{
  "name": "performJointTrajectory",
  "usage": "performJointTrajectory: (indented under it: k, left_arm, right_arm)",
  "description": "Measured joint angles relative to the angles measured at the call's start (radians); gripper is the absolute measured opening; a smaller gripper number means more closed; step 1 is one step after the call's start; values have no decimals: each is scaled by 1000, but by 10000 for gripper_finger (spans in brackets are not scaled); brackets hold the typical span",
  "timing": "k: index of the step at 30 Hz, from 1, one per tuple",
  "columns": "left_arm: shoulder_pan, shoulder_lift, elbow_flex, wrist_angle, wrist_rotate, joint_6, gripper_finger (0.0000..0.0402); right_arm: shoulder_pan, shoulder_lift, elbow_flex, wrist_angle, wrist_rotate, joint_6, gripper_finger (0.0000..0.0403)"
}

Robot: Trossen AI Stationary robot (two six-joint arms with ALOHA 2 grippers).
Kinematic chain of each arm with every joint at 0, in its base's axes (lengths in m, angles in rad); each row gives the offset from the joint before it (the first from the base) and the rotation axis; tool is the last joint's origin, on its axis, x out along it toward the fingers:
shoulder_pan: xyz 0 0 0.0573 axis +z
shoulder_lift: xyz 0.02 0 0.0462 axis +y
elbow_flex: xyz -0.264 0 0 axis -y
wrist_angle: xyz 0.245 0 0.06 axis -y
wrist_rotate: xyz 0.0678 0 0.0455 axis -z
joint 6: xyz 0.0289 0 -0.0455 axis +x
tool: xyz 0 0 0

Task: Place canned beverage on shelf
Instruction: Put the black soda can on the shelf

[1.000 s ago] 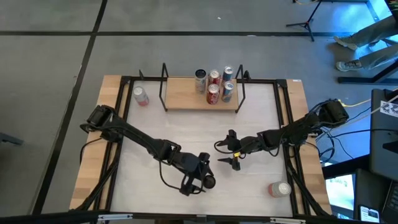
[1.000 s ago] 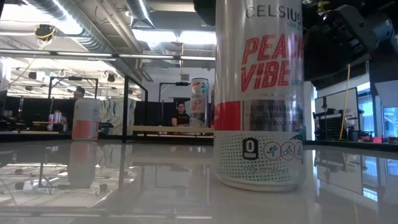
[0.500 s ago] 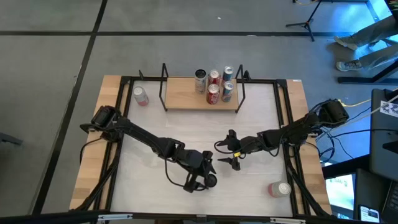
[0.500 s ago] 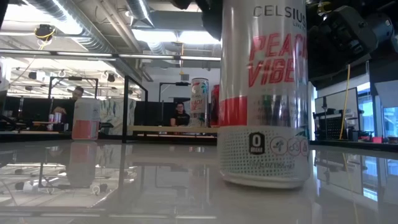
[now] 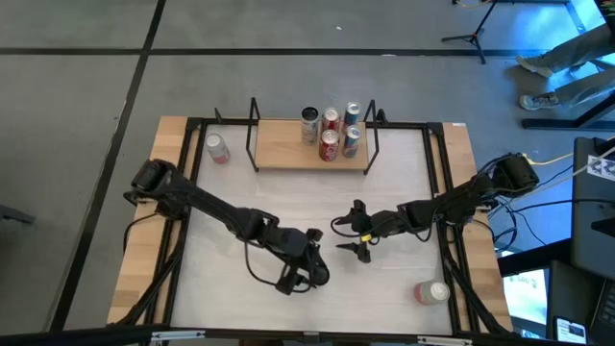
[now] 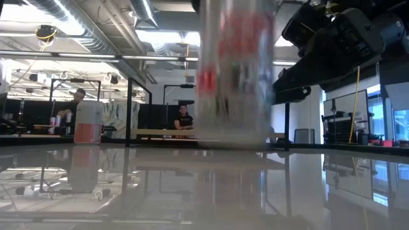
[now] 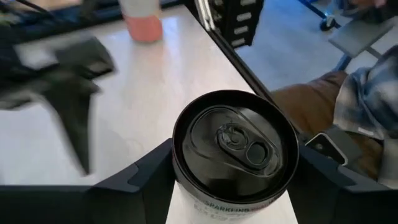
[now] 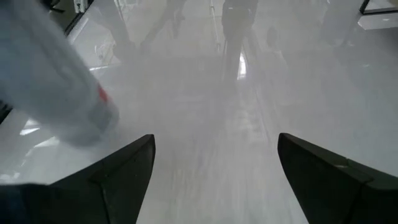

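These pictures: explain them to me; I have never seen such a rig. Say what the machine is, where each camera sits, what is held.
It is a robot with two dark arms at a whitish table. One picture looks straight down, one skims level across the tabletop, one camera rides on each wrist. A small light-wood shelf with black wire ends carries five cans; two pink-and-white cans sit elsewhere on the table. The left gripper is closed on a silver canned beverage with a black top. The right gripper waits mid-table, open and empty.
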Motion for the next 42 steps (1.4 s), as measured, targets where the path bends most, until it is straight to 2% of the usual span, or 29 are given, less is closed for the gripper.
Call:
performJointTrajectory:
  k: [7,13,20,24,26,29,37,42]
  left_arm:
    - [52,-186,0,-196,-100,91,230]
    - [200,-329,0,-355,-74,207,230]
    - [451,-382,-11,-364,89,247,230]
    - [511,-365,-15,-376,256,231,230]
    - [494,-362,-29,-364,314,226,230]
    - [453,-355,-109,-302,314,217,230]
    - [373,-348,-388,74,207,145,230]
    - [358,-290,-473,239,196,119,230]
  right_arm:
    - [0,0,0,-3,6,-4,337]
    - [0,0,0,-5,6,-5,337]
    - [0,0,0,-5,7,-11,337]
    - [0,0,0,-5,40,-16,337]
    - [-1,0,0,-5,41,-21,337]
    - [-1,0,0,-4,41,-34,337]
    - [-1,0,0,6,42,-34,337]
    - [-1,0,0,55,64,-36,337]
